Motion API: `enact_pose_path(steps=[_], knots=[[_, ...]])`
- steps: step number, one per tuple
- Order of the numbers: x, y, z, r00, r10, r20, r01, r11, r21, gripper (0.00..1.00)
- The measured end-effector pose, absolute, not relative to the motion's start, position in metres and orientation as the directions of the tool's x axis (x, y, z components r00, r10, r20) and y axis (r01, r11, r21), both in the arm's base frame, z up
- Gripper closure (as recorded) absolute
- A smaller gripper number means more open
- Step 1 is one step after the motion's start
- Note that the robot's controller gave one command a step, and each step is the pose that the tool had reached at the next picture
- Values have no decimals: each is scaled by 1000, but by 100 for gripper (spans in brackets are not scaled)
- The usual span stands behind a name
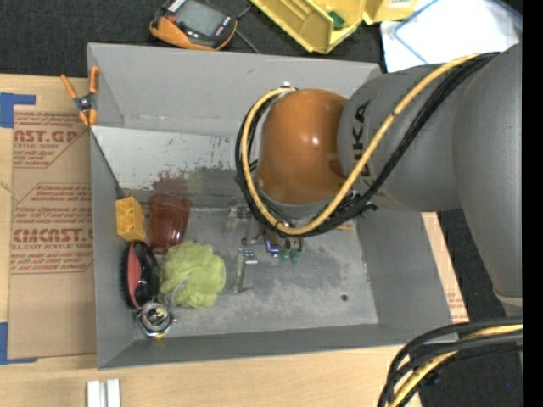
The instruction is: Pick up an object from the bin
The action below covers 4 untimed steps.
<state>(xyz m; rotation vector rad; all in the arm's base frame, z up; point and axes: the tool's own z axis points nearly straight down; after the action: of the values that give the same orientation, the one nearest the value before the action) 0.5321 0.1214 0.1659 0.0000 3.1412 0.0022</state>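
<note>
Grey metal bin (356, 299) with sloping walls, seen from above, its floor scuffed and smeared rust-brown toward the far wall; contents numbered five, all gathered along the left wall. Item one: yellow block (129, 217), small and boxy, against the left wall about halfway along it. Item two: dark red translucent cup-like piece (168, 220), just beside the block on its right, the two touching or nearly so. Item three: yellow-green lump (195, 275), soft and crumpled in look, lay nearer the front edge than the red piece and was the closest item to the robot's tool. Item four: red-and-black object (136, 274), long and narrow, lay along the foot of the left wall, just left of the lump. Item five: small shiny metal piece (156, 318) with a dark round face, in the front-left corner, just beside the end of the red-and-black object. Robot: grey arm (450, 142) entered over the right edge, cables looped about it, with a rounded orange cover (301, 147) at the wrist above the middle of the bin. Gripper (251, 257) hung beneath that cover's lower left, over bare floor near the bin's centre, just right of the yellow-green lump; contact with the lump could not be judged. Whether the pincer was spread or pressed together could not be told
</note>
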Motion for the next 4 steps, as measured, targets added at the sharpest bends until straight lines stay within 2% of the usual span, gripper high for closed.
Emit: enact_pose_path(steps=[1,2,3,4], knots=[[499,178,70,-996,-92,0,-92,996,2,0],[509,193,145,-991,-136,-16,-136,991,2,0],[493,183,99,-970,-241,6,-241,970,0,0],[484,185,72,-999,-31,-28,-31,999,8,0]])
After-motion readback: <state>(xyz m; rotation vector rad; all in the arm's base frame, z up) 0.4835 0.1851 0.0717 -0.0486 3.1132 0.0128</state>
